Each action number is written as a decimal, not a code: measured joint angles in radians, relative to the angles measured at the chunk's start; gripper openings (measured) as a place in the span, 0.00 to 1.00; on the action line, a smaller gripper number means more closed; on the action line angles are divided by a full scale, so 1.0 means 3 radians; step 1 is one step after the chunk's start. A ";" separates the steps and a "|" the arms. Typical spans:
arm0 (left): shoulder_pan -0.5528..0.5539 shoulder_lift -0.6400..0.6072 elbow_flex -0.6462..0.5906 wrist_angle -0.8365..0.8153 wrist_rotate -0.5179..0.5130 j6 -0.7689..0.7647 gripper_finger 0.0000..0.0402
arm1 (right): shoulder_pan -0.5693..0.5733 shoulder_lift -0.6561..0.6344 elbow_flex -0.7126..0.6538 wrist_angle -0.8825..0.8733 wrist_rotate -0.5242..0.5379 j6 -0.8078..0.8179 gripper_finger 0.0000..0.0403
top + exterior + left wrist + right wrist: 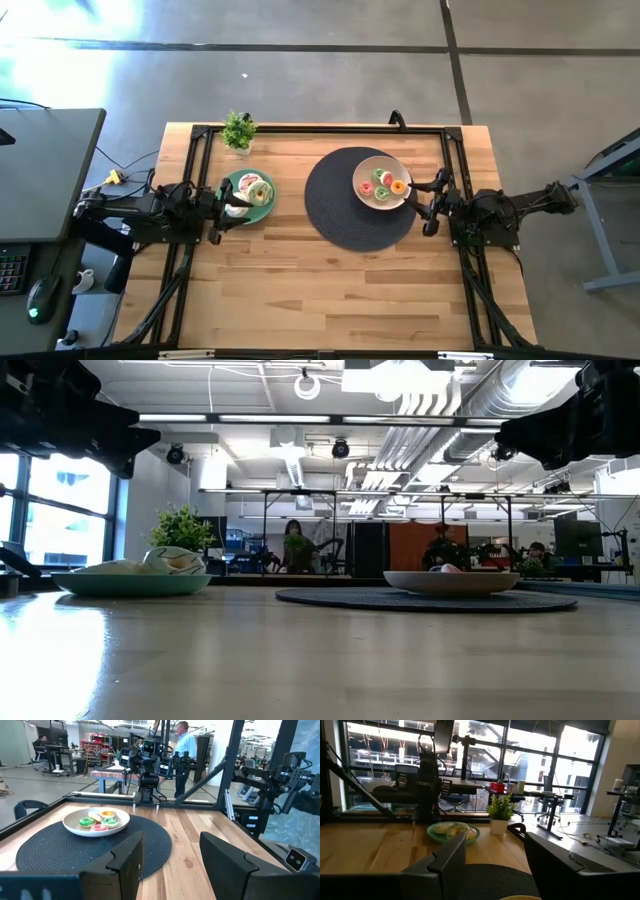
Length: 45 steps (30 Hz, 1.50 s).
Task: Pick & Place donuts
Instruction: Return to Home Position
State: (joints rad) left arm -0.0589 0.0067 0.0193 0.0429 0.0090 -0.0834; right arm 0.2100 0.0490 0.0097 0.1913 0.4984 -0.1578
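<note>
Several small iced donuts (384,184) (green, red, orange) lie on a beige plate (362,172), also in the left wrist view as donuts (98,820). More donuts (258,190), pale green, pink and white, lie on a teal plate (268,208), seen from the right wrist as donuts (451,828). My left gripper (222,210) hangs open over the teal plate's left edge and touches nothing. My right gripper (432,205) is open just right of the beige plate, raised above the table. Both arms sit high in the low view.
The beige plate rests on a dark round mat (335,215) in the table's middle. A small potted plant (238,130) stands at the far edge behind the teal plate. A black frame (320,128) runs along the far and side edges. Bare wood (320,290) fills the near half.
</note>
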 joint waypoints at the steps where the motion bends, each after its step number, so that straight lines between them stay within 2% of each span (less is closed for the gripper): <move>1: 0.0000 0.0000 0.0000 0.0000 0.0000 0.0000 0.47 | 0.0000 0.0000 0.0000 0.0000 0.0000 0.0001 0.49; 45: -0.0001 0.0000 0.0000 -0.0080 0.0000 0.0000 0.47 | 0.0000 0.0003 -0.0004 0.0000 0.0000 0.0001 0.49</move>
State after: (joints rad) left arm -0.0593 0.0067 0.0193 0.0189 0.0088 -0.0834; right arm 0.2100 0.0499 0.0086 0.1913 0.4984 -0.1574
